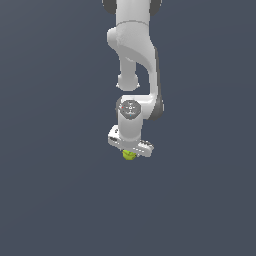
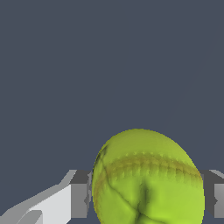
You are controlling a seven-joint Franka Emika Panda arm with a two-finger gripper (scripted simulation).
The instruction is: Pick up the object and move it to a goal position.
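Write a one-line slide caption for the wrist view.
Wrist view: yellow-green ball with stitched seams sits between the tool's grey fingers, against a plain dark blue-grey background.

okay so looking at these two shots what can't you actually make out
- Exterior view: the ball is tiny and half hidden under the gripper; contact unclear.
- Wrist view: the ball's lower part is cut off by the frame edge.
- Wrist view: fingers partly hidden behind the ball.
- No goal marker shows in either view.

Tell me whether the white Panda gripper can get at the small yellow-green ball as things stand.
Probably yes: the small yellow-green ball already sits between the grey fingers of the white Panda gripper, directly under it, with nothing else in the way. Whether the fingers actually press on it is unclear.
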